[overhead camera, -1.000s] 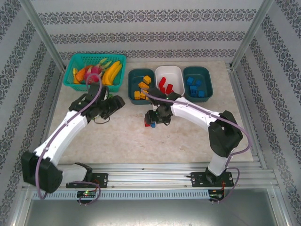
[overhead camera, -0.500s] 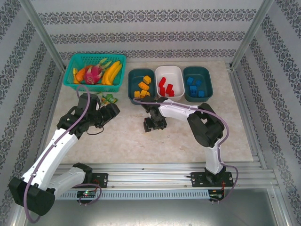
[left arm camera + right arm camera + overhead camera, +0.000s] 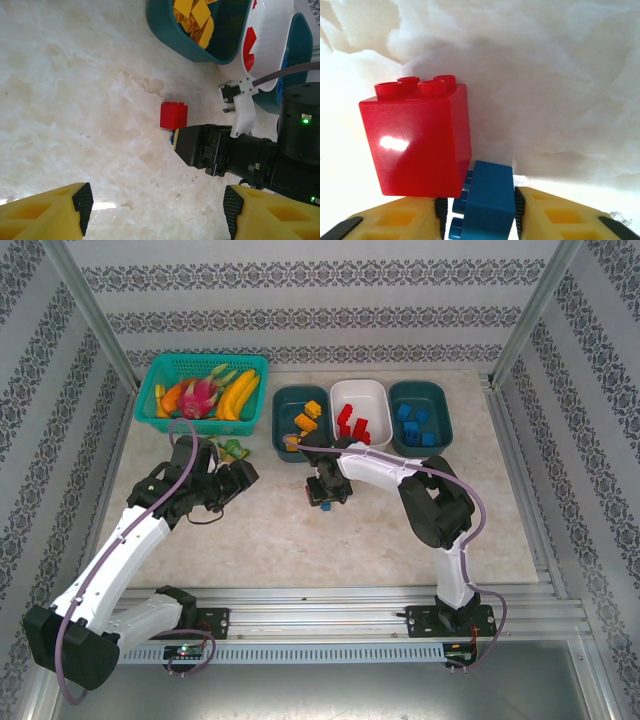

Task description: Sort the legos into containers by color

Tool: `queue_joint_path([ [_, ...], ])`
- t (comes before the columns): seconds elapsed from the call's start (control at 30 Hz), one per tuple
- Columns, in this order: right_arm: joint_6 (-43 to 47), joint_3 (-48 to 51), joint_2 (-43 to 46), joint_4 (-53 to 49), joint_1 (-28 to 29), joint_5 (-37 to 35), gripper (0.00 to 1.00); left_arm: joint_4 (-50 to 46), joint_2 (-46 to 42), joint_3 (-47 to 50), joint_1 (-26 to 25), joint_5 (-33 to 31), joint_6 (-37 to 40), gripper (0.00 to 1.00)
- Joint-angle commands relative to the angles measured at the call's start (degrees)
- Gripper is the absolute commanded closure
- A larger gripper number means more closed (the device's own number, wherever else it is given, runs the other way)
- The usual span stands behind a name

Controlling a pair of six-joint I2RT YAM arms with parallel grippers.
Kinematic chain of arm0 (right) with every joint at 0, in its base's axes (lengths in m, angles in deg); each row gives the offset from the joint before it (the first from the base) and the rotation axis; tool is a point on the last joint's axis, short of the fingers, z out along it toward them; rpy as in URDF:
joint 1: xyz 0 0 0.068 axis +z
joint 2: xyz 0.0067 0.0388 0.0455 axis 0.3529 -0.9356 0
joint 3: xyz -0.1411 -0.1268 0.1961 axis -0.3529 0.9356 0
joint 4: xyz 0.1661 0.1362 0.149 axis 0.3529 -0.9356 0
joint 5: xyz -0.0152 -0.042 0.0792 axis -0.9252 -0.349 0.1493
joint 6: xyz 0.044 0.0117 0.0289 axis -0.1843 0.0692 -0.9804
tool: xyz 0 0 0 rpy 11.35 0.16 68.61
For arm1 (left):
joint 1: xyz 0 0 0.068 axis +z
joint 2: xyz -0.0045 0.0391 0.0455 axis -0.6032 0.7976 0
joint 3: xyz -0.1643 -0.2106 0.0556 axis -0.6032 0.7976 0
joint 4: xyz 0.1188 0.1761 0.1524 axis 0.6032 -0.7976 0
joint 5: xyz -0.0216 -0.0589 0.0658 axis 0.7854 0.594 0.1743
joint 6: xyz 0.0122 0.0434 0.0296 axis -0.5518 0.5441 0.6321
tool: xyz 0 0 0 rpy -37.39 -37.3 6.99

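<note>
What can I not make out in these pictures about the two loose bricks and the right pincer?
- Top external: the right pincer hides most of the red brick.
- Left wrist: that pincer hides nearly all of the blue brick.
- Right wrist: the bottom edge cuts off the blue brick; whether both pads press it is unclear.
- Left wrist: the top edge cuts the teal tub of yellow bricks; their number is unknown.
</note>
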Motion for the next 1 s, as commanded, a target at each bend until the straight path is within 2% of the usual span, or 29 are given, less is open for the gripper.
queue_joint_path([
  [0.0,0.0,1.5,1.0,-0.9,-0.2,-0.9,0.61,0.4,0.3,-1.7,-0.4,1.6,0.8,0.28],
  [0.27,-1.4,5.8,5.8,-0.4,-0.3,-0.5,0.76,2.4,1.8,-1.1,-1.4,3.1,1.1,0.28],
  [0.43,-1.7,6.2,13.5,-2.8,-2.1,-3.2,0.78,7.1,5.8,-4.0,-5.2,6.7,3.0,0.28],
  [0.57,-0.5,6.1,20.8,-4.4,-9.5,-2.0,0.79,12.0,11.5,-7.9,-9.0,7.4,2.3,0.27],
  [0.67,2.0,2.3,22.5,-6.1,-16.3,-1.0,0.78,17.2,16.3,-11.4,-9.4,8.0,-0.4,0.27],
  [0.83,4.3,-5.7,18.0,-6.2,-27.3,0.7,0.78,23.1,25.7,-19.0,-9.5,9.3,-2.2,0.24],
  [0.97,3.4,-15.0,9.6,-4.8,-33.9,0.3,0.78,26.6,34.1,-26.0,-9.5,11.4,-3.3,0.25],
])
